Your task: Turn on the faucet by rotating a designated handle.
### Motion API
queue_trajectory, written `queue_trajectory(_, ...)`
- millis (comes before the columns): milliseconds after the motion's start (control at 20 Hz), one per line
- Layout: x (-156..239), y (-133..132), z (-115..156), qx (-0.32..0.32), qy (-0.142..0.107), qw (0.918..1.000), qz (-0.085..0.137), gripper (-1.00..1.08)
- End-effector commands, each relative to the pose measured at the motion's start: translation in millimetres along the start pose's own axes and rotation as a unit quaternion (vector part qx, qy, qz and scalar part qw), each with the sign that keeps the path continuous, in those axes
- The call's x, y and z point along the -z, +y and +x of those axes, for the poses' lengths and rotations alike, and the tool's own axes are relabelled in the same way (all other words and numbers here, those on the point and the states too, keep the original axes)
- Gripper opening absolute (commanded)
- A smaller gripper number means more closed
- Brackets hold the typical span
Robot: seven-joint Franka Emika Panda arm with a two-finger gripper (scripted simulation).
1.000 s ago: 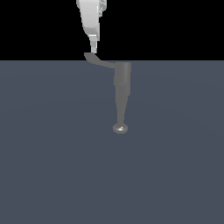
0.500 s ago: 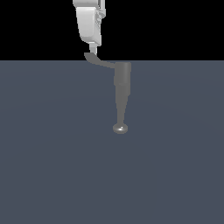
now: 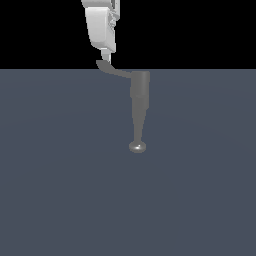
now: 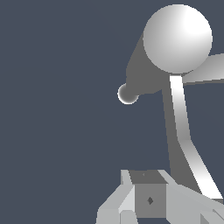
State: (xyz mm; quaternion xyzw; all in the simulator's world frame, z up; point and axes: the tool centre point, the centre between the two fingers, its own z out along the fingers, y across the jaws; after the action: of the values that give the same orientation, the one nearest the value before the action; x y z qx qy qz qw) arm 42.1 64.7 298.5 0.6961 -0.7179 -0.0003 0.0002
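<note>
The gripper (image 3: 105,54) hangs over the handle's (image 3: 114,71) paddle tip, its fingertips touching or just above it — the exterior view does not settle which. Whether the jaws are apart or together cannot be told from either view. From under the gripper the handle curves off toward the exterior view's right and joins the faucet (image 3: 139,102) at its thick cylinder. The faucet body tapers away from the gripper to a narrow stem ending in a shiny knob (image 3: 137,147) on the grey floor (image 3: 55,175) — well apart from the fingertips.
</note>
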Motion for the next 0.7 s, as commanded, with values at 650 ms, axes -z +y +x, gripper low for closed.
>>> queue_trajectory(650,0,45,1,0.000,0.000,1.0000,0.000,-1.00)
